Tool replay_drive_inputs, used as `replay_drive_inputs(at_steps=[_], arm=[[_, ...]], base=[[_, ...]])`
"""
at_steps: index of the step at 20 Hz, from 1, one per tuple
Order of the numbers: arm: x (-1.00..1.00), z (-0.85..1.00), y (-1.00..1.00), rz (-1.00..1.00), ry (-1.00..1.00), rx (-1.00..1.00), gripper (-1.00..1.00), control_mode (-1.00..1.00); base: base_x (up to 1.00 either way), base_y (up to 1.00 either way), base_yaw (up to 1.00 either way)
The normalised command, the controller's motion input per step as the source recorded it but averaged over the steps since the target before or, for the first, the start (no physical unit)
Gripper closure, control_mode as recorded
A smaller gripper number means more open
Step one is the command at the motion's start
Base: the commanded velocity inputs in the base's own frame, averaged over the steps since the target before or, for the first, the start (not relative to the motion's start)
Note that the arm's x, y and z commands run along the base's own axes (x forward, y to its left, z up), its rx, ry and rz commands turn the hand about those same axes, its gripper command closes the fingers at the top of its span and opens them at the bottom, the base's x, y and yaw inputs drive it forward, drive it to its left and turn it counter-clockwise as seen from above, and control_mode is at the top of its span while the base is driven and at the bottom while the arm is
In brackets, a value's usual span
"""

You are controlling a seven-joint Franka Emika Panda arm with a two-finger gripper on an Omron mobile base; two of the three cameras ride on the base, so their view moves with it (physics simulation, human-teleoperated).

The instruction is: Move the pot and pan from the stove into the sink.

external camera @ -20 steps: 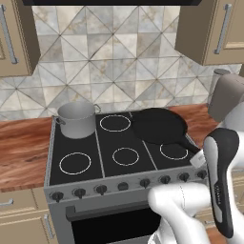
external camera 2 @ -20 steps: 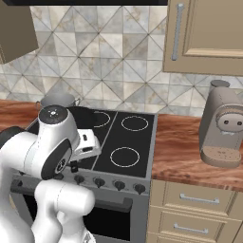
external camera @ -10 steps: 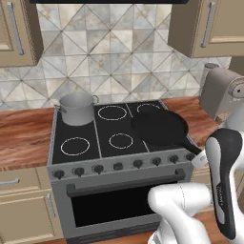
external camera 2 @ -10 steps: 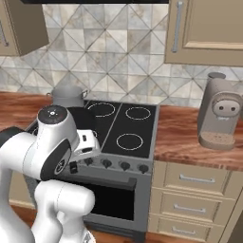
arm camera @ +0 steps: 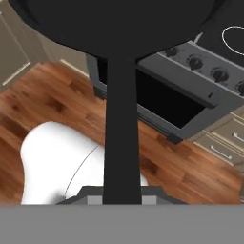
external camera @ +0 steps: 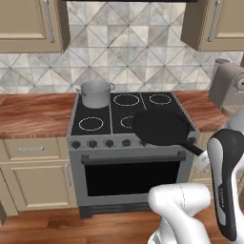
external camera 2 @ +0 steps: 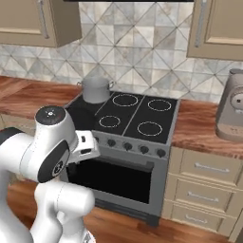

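So the whole view has pulled back from the stove (external camera: 128, 143) compared with a second ago: the camera base has moved, and now the full oven door, the wood floor (external camera: 71, 224) and the cabinets (external camera: 33, 176) to the stove's left show, where before the cooktop sat close up. The pan (external camera: 159, 127) has changed too. Earlier it was already lifted over the back right burner, now it's still lifted and hangs over the front right corner of the cooktop, its round black body sticking out past the knob row, handle running down toward the arm. In the hand view the pan's upper side covers the top and its long handle runs straight down the middle to the bottom edge, with floor and oven door behind it. The gripper (external camera 2: 85, 146) looks clamped on the pan handle, though the fingertips themselves are hidden, so I'm going by the pan being carried in the air. The pot (external camera: 96, 93) sits on the back left burner, same spot on the stove as before, well apart from the pan. A grey coffee machine (external camera 2: 231, 107) stands on the counter right of the stove
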Motion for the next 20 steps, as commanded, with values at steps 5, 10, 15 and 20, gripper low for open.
replay_drive_inputs(at_steps=[5, 10, 15, 20], arm=[[0.0, 0.0, 0.0, 0.0, 0.0, 0.0, 1.0, 1.0], [0.0, 0.0, 0.0, 0.0, 0.0, 0.0, 1.0, 1.0], [0.0, 0.0, 0.0, 0.0, 0.0, 0.0, 1.0, 1.0], [0.0, 0.0, 0.0, 0.0, 0.0, 0.0, 1.0, 1.0]], base=[[-0.19, -0.04, 0.47], [-0.09, 0.0, 0.5], [-0.05, 0.0, 0.5], [-0.05, 0.0, 0.5]])
